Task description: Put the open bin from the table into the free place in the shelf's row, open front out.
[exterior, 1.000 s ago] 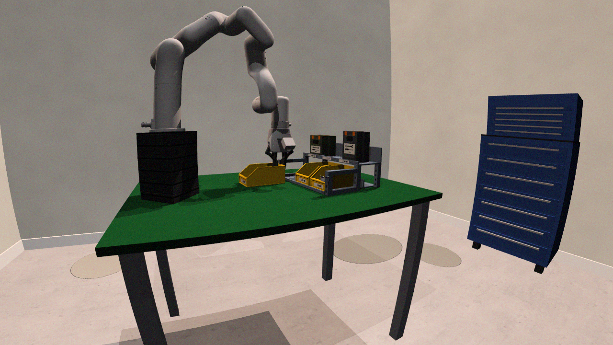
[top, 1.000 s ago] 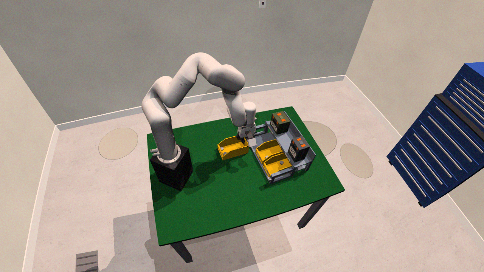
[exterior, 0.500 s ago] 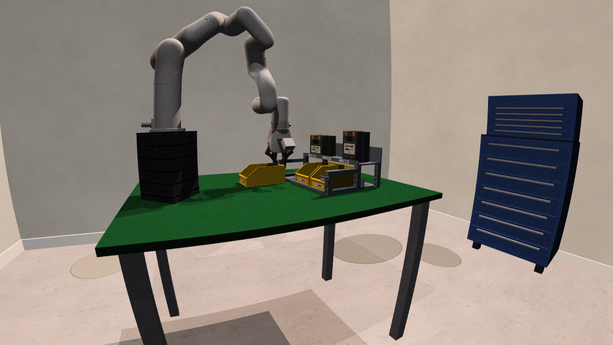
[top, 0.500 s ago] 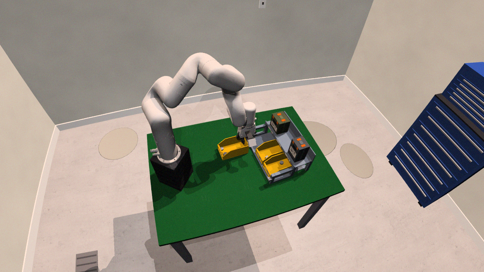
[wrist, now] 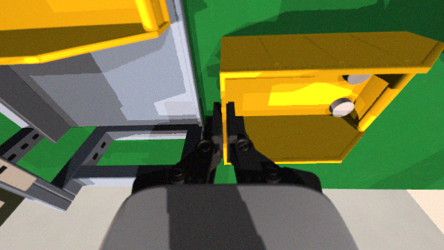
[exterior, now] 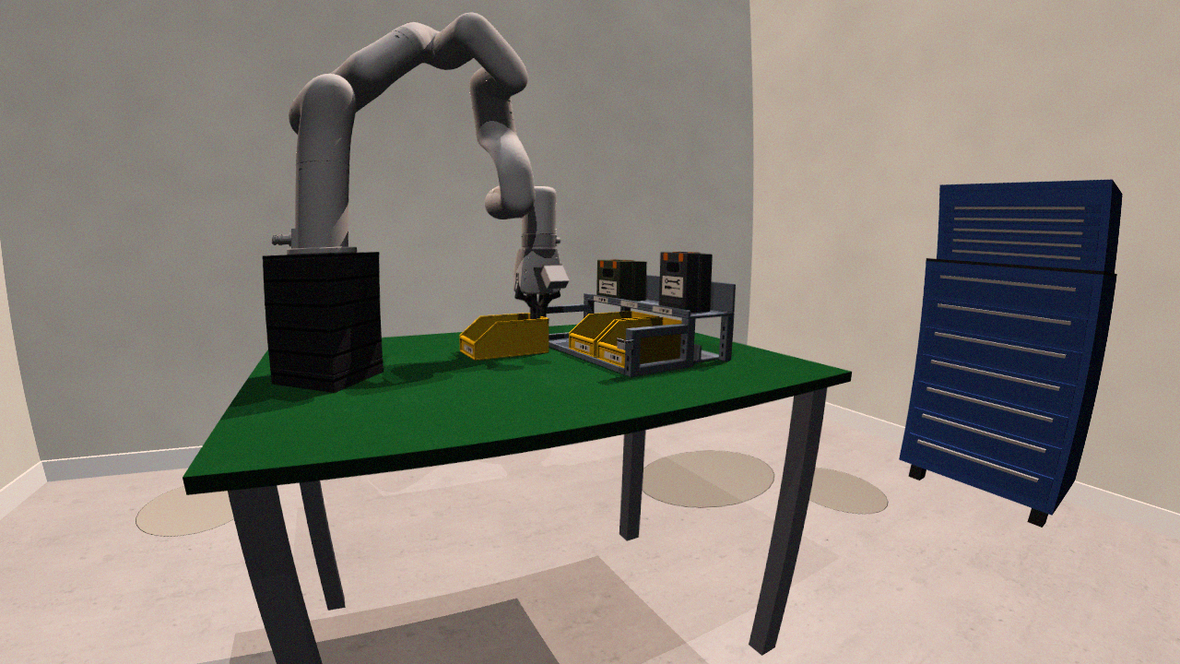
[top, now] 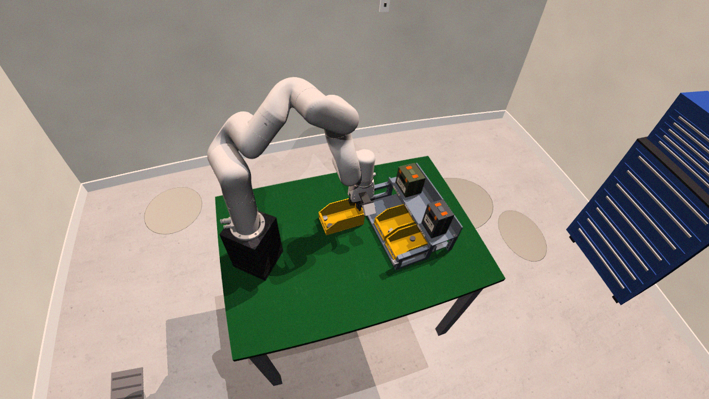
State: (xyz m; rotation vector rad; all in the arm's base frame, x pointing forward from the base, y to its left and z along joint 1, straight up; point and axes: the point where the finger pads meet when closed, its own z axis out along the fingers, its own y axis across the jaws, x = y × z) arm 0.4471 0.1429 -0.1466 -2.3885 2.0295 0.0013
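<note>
The yellow open bin [top: 340, 215] stands on the green table just left of the grey shelf [top: 419, 220], its open front pointing away from the shelf. In the wrist view the bin [wrist: 295, 114] holds two grey round parts [wrist: 341, 107] near its open front. My gripper [wrist: 224, 114] points down at the bin's rear end, one finger inside and one outside, shut on the thin rear wall; it also shows in the exterior view [exterior: 535, 312]. The free place [top: 383, 197] is the shelf's far slot, seen as bare grey floor [wrist: 139, 90] in the wrist view.
Two yellow bins [top: 392, 219] [top: 406, 239] stand level in the shelf row, fronts out. Two dark boxes [top: 410, 179] [top: 437, 217] sit on the shelf's upper board. My black base block [top: 250, 247] stands at the table's left. A blue drawer cabinet [top: 654, 198] stands off to the right.
</note>
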